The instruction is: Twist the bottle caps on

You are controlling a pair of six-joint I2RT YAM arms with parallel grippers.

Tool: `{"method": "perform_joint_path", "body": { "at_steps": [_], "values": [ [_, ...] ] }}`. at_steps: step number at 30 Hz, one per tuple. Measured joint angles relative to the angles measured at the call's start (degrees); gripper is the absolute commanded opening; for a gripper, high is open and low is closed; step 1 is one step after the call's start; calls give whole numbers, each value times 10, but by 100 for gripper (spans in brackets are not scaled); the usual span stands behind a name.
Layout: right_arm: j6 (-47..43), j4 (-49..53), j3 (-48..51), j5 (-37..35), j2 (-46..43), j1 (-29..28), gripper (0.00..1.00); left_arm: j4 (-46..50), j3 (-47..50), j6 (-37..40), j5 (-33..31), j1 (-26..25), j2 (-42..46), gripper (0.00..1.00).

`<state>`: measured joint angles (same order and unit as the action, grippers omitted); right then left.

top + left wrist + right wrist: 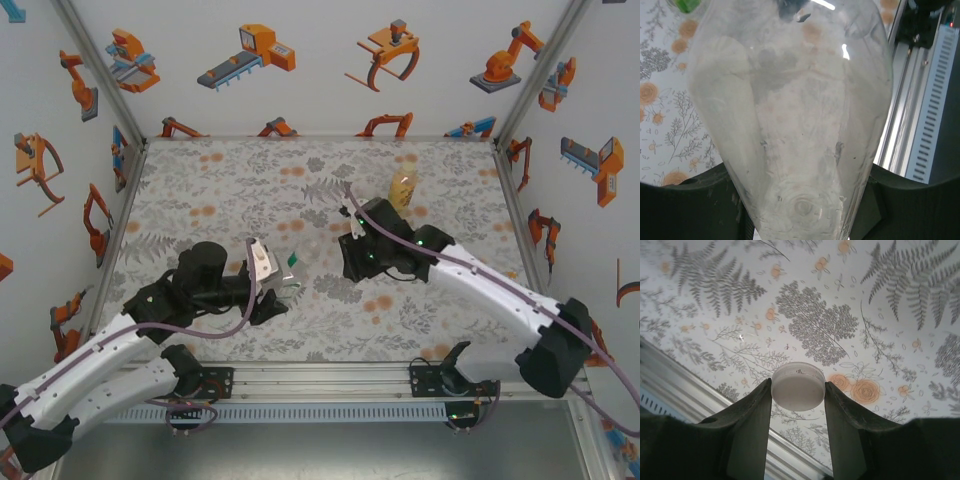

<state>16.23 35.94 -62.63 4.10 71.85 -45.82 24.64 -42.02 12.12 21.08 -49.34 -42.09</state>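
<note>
Left wrist: left gripper clamped on the clear bottle.
Right wrist: right gripper pinches a white cap between its jaws.
Top: both grippers mid-table, near each other but apart.
Step, judged: cap approach to the neck. Next move needs alignment over the mouth, then twisting.

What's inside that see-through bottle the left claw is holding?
Nothing visible: the clear bottle in the left gripper looks empty, and the flowered table shows faintly through its cloudy wall. Its neck end runs past the picture's edge, so that part is unknown.
</note>
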Motion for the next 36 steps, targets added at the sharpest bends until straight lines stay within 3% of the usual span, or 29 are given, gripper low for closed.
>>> {"method": "perform_joint_path", "body": {
  "at_steps": [9,14,21,36],
  "values": [
    [-156,-43,12,152,-155,0,7,74,-29,94,17,-1,-12,1],
    [-235,-57,8,270,-179,0,0,114,-45,144,20,-9,-23,1],
    [-303,-93,2,389,-180,0,0,149,-67,189,26,-25,-40,1],
    [-341,-109,-12,429,-154,-28,0,174,-84,205,23,-37,-66,1]
  ]
}}
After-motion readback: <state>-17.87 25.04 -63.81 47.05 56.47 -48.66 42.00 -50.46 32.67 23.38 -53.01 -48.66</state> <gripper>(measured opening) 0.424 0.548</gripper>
